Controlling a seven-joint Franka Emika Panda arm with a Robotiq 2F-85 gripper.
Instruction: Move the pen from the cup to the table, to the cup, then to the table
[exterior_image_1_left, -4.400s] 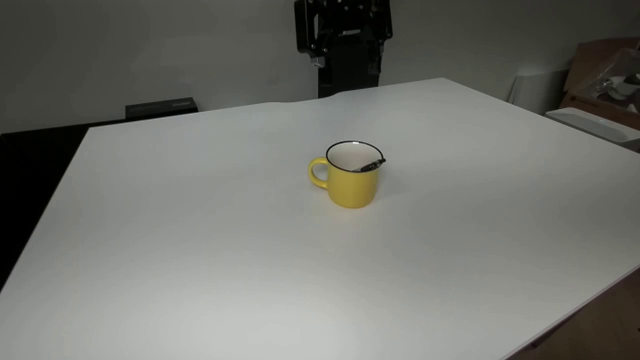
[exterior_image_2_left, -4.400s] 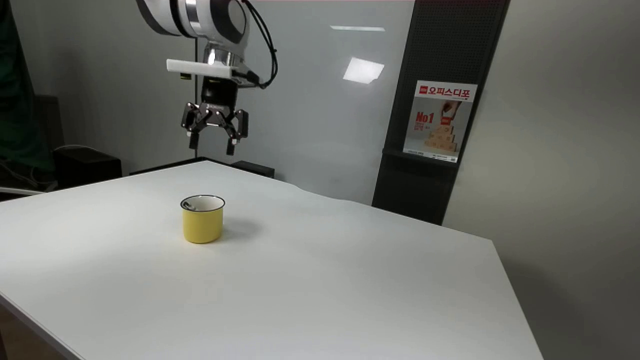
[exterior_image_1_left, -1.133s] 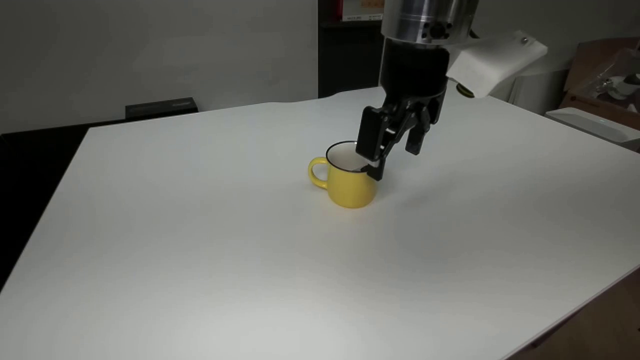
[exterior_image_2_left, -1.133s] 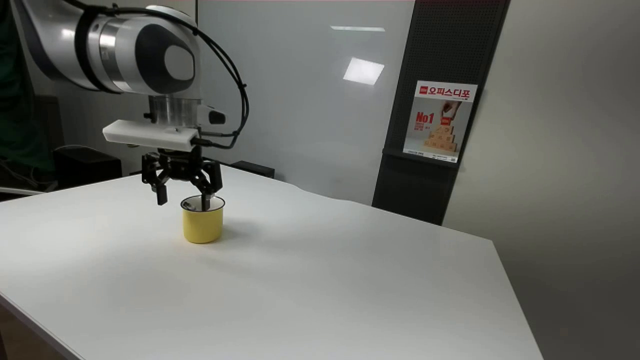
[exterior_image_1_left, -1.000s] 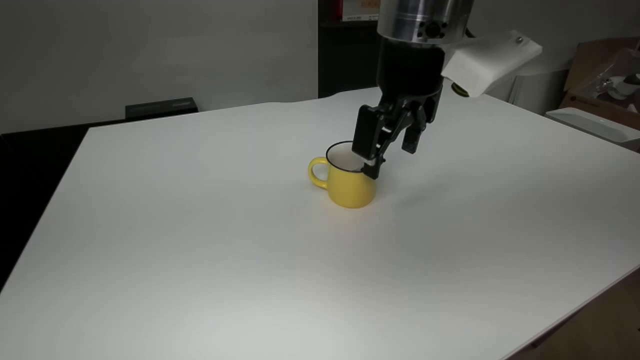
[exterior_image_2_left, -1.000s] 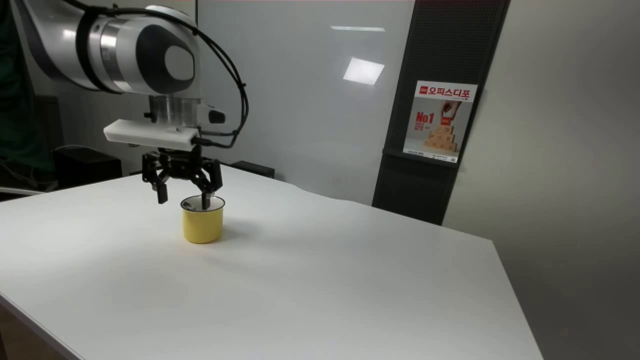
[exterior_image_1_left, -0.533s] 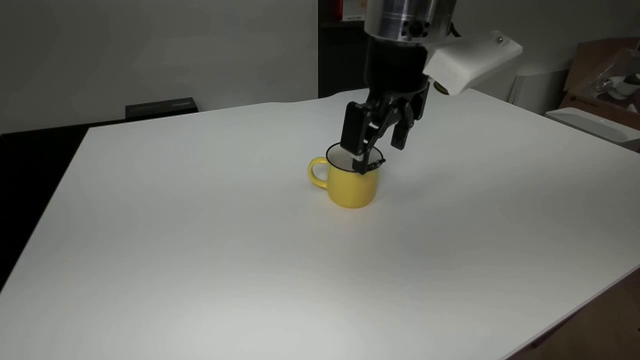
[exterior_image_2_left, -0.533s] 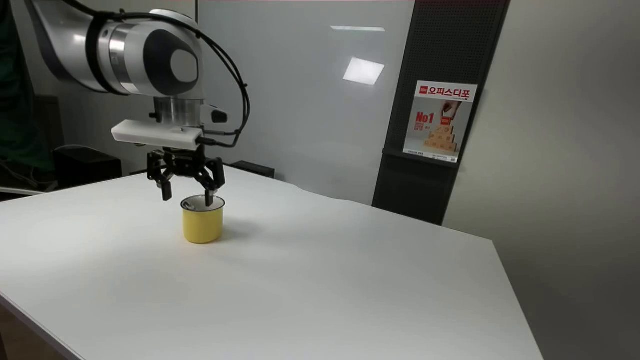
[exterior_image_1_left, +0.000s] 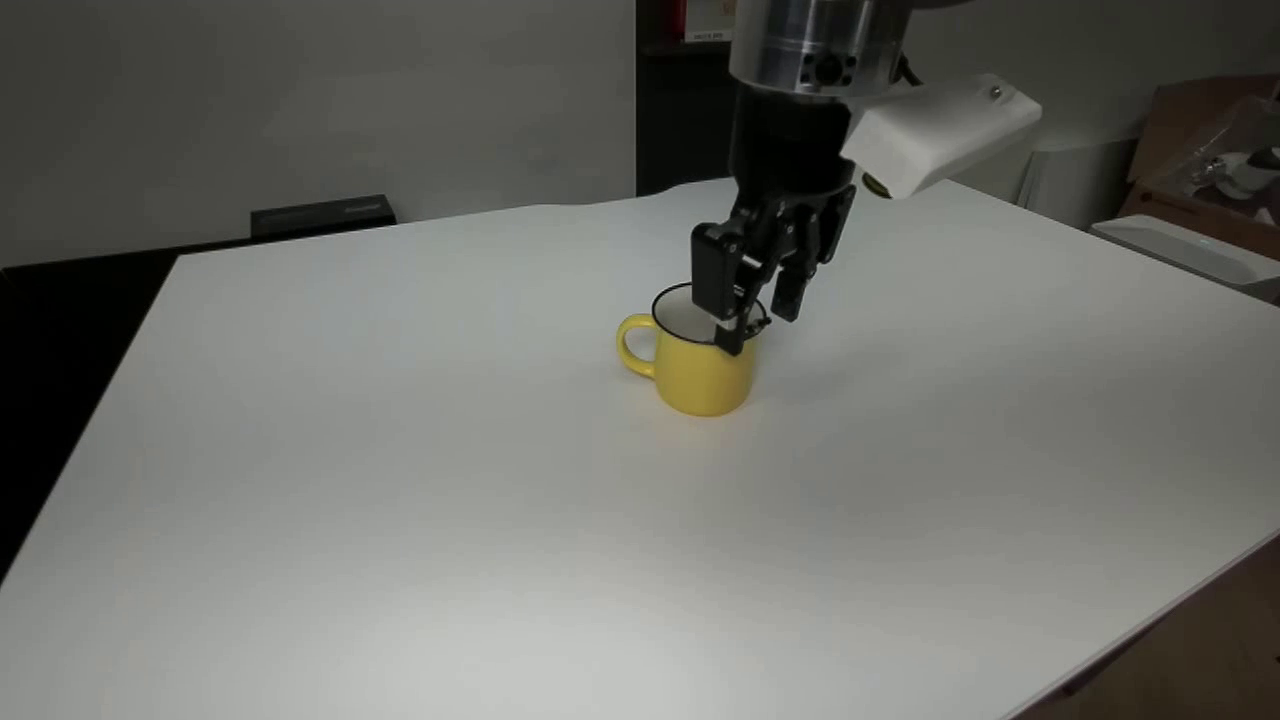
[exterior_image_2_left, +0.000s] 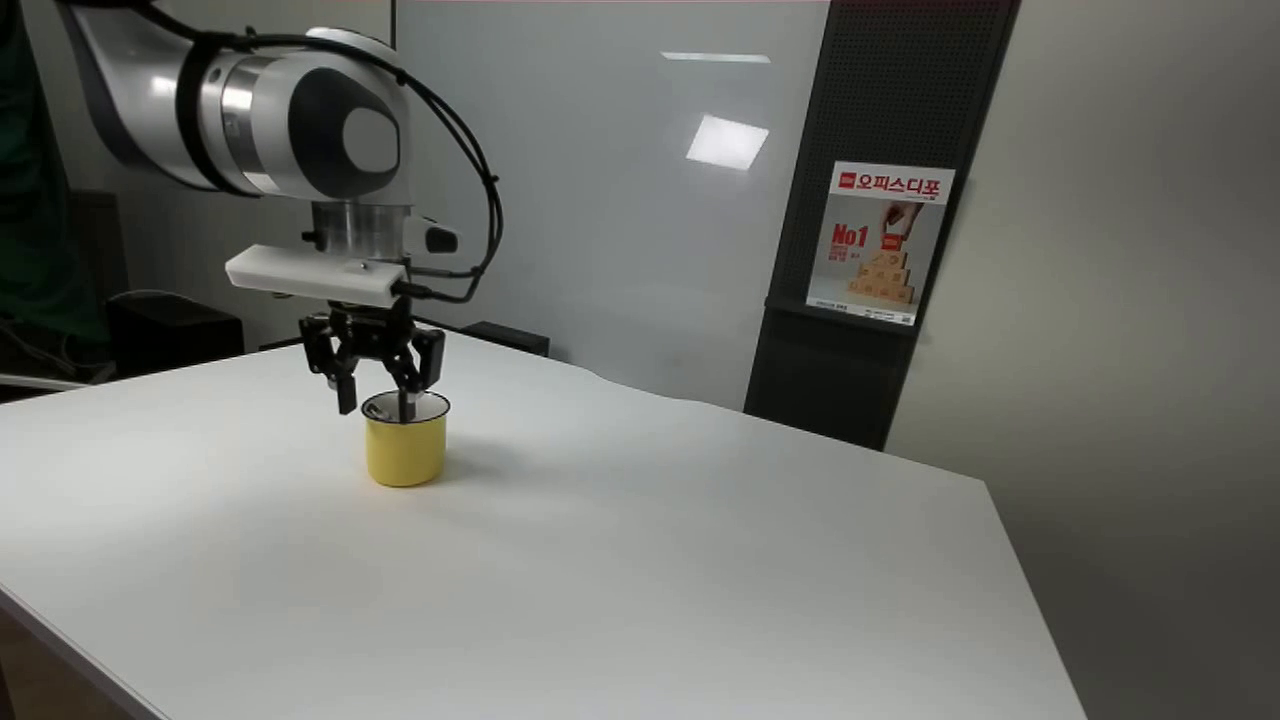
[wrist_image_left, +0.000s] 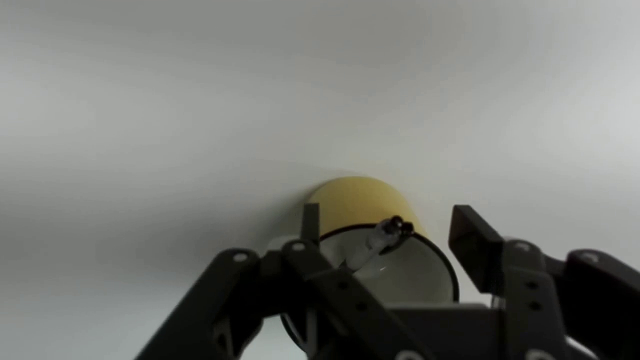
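Pen (wrist_image_left: 372, 245), one: slim, with a clear-looking pale barrel and dark fittings at the upper end; stands aslant in the cup (exterior_image_1_left: 700, 380), that end lying across the rim (wrist_image_left: 455, 282) and jutting just past it; lower part out of sight. Probable handling: light, stiff, hardly fragile; barrel likely smooth plastic, apt to swivel if pinched off-centre and to roll once laid down. Best hold: the short stretch of barrel next to the dark end, by the rim, squeezed across its width with modest force; little length is offered there, so a low grasp may catch the rim as well. Cup, one: yellow, upright on the white table (exterior_image_1_left: 400, 450), handle (exterior_image_1_left: 622, 350) roughly across from the pen's end; hard-walled by its look, perhaps chippable, likely to shift if nudged. Gripper (exterior_image_2_left: 376, 405), one: fingers (wrist_image_left: 310, 222) spread, nothing clasped; in the wrist view the pen's end lies between them, apart from both. One finger overlaps the cup in both exterior views; whether it touches cannot be told. Step in hand, as judged: taking the pen for a lift out to the table; which of the task's two such lifts this is cannot be told.
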